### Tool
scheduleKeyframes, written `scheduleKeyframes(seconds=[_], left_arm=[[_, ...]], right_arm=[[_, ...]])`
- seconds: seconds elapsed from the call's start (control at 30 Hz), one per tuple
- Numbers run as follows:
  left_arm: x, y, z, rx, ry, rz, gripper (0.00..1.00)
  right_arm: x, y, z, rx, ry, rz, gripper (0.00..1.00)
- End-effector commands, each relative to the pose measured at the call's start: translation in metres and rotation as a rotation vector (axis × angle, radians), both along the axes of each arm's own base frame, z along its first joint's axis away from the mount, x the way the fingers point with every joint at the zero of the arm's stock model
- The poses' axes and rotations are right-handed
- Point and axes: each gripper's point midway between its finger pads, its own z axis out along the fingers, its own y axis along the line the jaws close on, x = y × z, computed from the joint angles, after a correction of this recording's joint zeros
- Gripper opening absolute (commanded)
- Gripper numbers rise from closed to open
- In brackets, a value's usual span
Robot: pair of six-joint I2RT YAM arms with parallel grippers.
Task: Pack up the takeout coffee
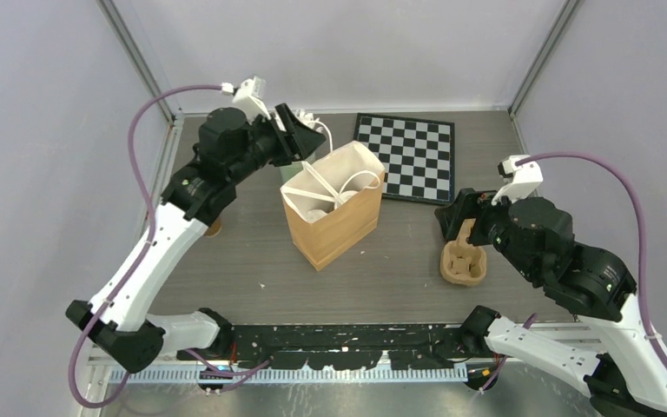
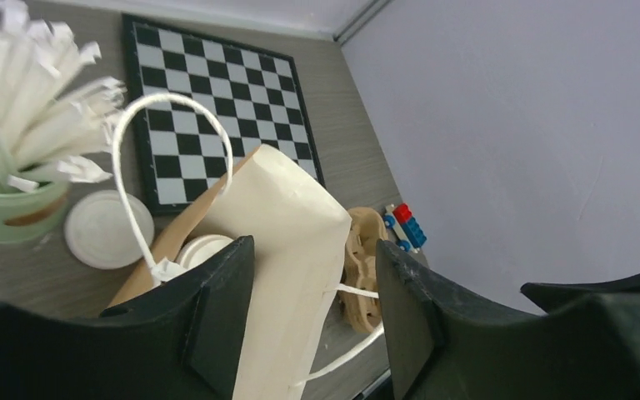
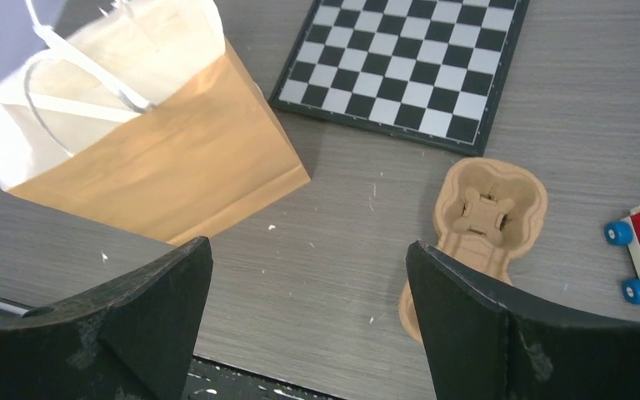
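The left hand point(image 2: 312, 250) hung over the far left rim of the paper bag point(image 2: 287, 208), its fingers point(image 2: 217, 317) apart in the air above the bag. A lidded cup point(image 2: 204, 248) sat inside the bag, largely hidden. A second white lid point(image 2: 104, 229) lay on the bench point(image 2: 17, 279) beside the green can point(image 2: 12, 212); any cup beneath it was unseen. The right hand point(image 3: 308, 250) was spread wide and empty near the pulp tray point(image 3: 483, 212).
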Motion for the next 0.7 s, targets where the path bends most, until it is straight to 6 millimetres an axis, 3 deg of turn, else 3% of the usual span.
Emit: scheduleKeyframes(seconds=[0.0,0.03,0.1,0.13,0.3,0.53,0.67], left_arm=[[-0.029,0.042,0.042,0.134,-0.087,0.054,0.59],[-0.036,0.046,0.044,0.153,-0.077,0.049,0.62],[-0.051,0.056,0.043,0.193,-0.041,0.042,0.92],[-0.058,0.06,0.042,0.205,-0.031,0.038,0.99],[-0.09,0.09,0.023,0.249,0.047,0.076,1.0],[-0.132,0.117,-0.018,0.252,0.095,0.085,1.0],[-0.144,0.126,-0.016,0.214,0.067,0.106,1.0]], right_arm=[[-0.001,0.0,-0.006,-0.013,0.064,-0.023,0.91],[-0.002,-0.001,-0.004,-0.001,0.066,-0.028,0.92],[-0.002,0.002,0.004,0.049,0.05,-0.032,0.93],[0.0,0.001,0.009,0.079,0.038,-0.051,0.93],[0.004,0.003,0.029,0.22,0.029,-0.123,0.94],[0.007,0.026,0.032,0.239,0.073,-0.058,0.95],[0.012,0.028,0.033,0.235,0.057,-0.061,0.96]])
